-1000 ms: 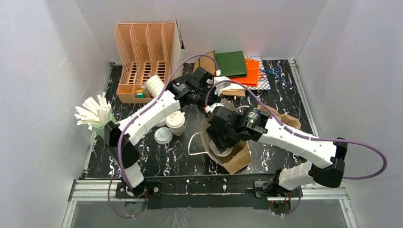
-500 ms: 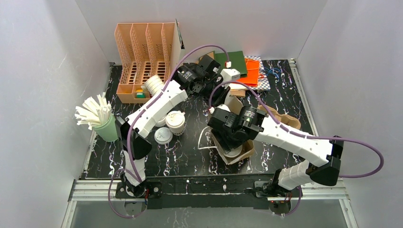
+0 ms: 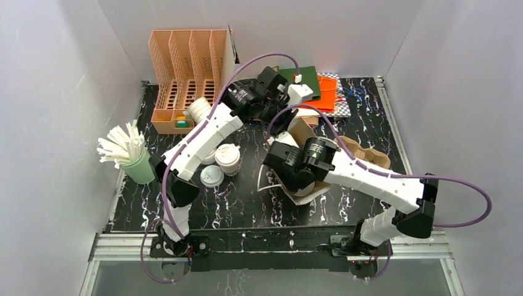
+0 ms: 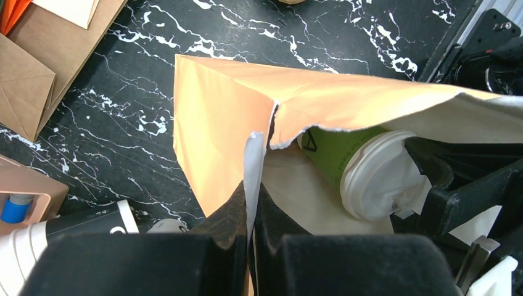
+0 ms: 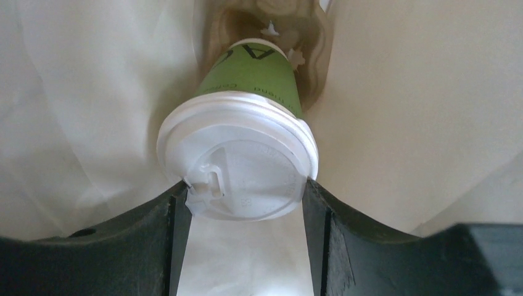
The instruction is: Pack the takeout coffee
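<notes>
We were at the loading step. Our left tool (image 4: 250, 188) was pinched fully shut on the torn top edge of the brown paper bag (image 4: 216, 111), holding its mouth open above the black marbled desk (image 4: 123, 74). Our right tool (image 5: 242, 206) was inside that bag. Its jaws were set wide and pressed against either side of the green-walled paper cup with a round white sip lid (image 5: 247, 80). The cup lay tilted, with its base deeper in the bag and its lid toward the wrist.

We judged that the next move called for lowering the cup into the pulp cup carrier inside the bag and standing it upright. The jaws would then need to part and draw out without snagging the paper, while the left tool held the rim. A second lidded paper cup (image 3: 229, 156) stood on the desk beside the left arm, near a loose flat white lid (image 3: 211, 176), so the packing looked unfinished.

From above, the arm and the bag hid the right tool's fingers and the green cup. We could not make out the bag's floor, nor tell whether the cup's base touched it.
</notes>
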`<move>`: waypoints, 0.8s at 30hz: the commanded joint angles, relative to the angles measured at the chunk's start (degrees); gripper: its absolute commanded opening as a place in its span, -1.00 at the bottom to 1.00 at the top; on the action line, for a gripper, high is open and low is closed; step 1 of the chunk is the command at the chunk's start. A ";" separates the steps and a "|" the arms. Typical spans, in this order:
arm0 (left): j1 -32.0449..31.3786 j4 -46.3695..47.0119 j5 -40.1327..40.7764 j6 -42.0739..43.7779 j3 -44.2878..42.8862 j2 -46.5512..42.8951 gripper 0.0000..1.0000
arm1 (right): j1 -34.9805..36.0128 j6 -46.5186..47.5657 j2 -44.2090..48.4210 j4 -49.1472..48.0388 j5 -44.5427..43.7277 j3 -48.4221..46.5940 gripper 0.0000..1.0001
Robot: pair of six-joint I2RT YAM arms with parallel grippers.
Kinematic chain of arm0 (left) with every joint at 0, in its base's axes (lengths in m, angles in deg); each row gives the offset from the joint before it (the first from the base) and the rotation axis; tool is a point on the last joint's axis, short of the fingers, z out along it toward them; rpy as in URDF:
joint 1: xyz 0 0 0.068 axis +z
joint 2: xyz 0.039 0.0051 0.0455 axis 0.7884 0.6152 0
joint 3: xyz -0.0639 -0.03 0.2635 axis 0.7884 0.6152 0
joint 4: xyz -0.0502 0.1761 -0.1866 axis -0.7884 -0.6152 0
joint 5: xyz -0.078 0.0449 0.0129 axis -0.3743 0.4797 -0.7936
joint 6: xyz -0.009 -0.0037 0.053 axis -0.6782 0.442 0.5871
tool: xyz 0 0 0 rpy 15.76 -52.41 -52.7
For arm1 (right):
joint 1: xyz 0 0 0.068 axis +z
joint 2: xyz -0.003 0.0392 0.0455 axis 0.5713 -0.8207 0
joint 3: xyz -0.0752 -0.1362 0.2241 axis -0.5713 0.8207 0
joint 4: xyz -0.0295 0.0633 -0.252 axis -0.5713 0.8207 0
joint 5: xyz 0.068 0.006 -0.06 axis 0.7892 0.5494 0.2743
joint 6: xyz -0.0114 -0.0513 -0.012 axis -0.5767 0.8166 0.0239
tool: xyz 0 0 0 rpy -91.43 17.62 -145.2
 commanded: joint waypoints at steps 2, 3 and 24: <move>-4.24 1.96 -2.77 0.10 2.83 -4.16 -1.00 | -0.34 0.81 0.93 -6.34 -4.55 4.78 -0.77; -4.46 1.92 -2.81 -0.13 2.99 -4.38 -1.00 | -0.55 0.12 0.75 -5.91 -5.15 5.13 -0.79; -6.39 5.18 0.23 -0.13 4.90 -8.82 -1.00 | -1.43 -9.65 7.39 -7.68 0.43 18.46 -0.80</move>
